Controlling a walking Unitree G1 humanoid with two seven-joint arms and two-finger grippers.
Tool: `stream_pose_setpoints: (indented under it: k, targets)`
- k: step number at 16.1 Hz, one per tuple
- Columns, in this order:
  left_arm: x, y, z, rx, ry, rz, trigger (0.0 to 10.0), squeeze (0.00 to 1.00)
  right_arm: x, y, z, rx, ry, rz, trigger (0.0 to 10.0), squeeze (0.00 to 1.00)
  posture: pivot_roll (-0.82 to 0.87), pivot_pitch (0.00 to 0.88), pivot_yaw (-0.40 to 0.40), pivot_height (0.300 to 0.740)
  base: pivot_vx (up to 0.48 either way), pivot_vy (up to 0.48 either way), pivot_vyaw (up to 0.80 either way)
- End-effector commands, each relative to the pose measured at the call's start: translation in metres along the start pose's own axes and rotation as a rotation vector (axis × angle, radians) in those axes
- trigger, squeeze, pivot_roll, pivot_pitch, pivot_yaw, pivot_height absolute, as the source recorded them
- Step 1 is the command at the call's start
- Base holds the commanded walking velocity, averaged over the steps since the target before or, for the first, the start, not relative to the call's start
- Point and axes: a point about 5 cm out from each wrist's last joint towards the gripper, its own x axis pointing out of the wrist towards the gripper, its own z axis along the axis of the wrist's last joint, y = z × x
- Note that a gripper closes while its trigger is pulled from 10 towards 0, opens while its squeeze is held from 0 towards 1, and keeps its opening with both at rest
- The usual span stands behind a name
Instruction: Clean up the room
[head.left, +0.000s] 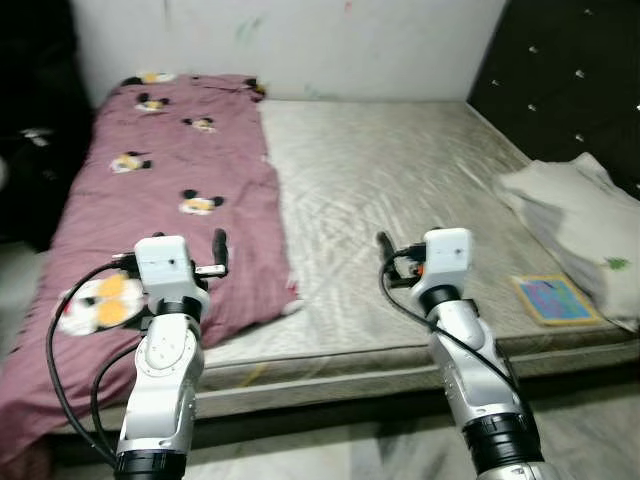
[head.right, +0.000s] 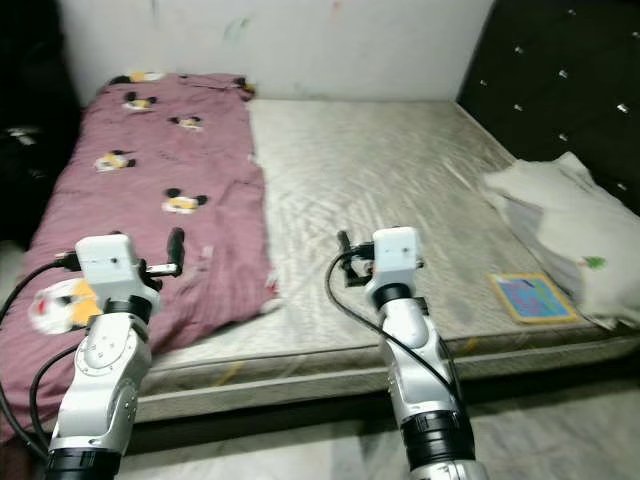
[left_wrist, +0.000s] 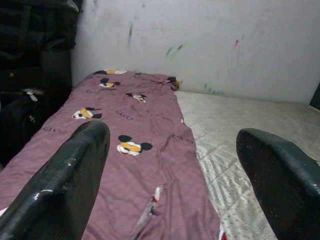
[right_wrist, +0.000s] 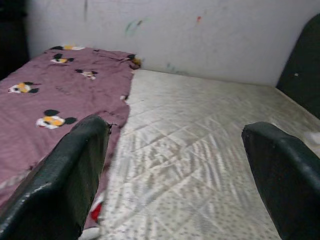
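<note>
I stand at the near edge of a bed (head.left: 400, 200) with both arms raised over it. My left gripper (left_wrist: 172, 175) hovers above the maroon blanket (head.left: 170, 200), its two black fingers (left_wrist: 65, 185) spread wide apart with nothing between them. My right gripper (right_wrist: 177, 175) hovers over the bare grey mattress (right_wrist: 200, 150), just right of the blanket's edge, and its fingers (right_wrist: 65, 180) are also spread wide and hold nothing. The blanket, printed with cartoon mouse heads, covers the left part of the bed from the far wall (head.left: 300, 40) down to the near edge, where it hangs over the side. On the right side, against the dark tufted headboard (head.left: 570, 80), lies a pale pillow (head.left: 570, 220). Just near of the pillow, close to the mattress's near right edge, lies a flat colourful book (head.left: 555, 298). A dark bag (left_wrist: 20, 115) sits left of the bed
</note>
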Motion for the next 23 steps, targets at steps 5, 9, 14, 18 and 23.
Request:
stream_pose_setpoints:
  k: [5, 9, 14, 18, 23]
  targets:
    - [-0.0016, -0.0109, 0.0023, -0.034, -0.008, -0.068, 10.0, 0.00, 0.0004, -0.0100, 0.0029, -0.015, -0.009, -0.019, 10.0, 0.00, -0.06, 0.006, -0.049, 0.740, 0.000, 0.000, 0.00]
    - [-0.0013, -0.0122, 0.0034, -0.044, -0.012, -0.085, 10.0, 0.00, 0.0010, -0.0091, 0.0027, -0.016, -0.010, -0.017, 10.0, 0.00, -0.05, 0.000, -0.047, 0.740, 0.000, 0.000, 0.00]
    - [-0.0016, -0.0129, 0.0037, -0.047, -0.014, -0.093, 10.0, 0.00, 0.0023, -0.0080, 0.0028, -0.014, -0.011, -0.015, 10.0, 0.00, -0.05, 0.000, -0.047, 0.740, 0.098, 0.000, 0.00]
    - [-0.0016, -0.0140, 0.0049, -0.049, -0.020, -0.099, 10.0, 0.00, 0.0035, -0.0066, 0.0035, -0.013, -0.014, -0.013, 10.0, 0.00, -0.04, 0.000, -0.046, 0.740, 0.291, 0.000, 0.00]
    - [-0.0019, -0.0149, 0.0040, -0.051, -0.013, -0.102, 10.0, 0.00, 0.0019, -0.0077, 0.0018, -0.014, -0.011, -0.021, 10.0, 0.00, -0.05, 0.000, -0.044, 0.740, 0.322, 0.000, 0.00]
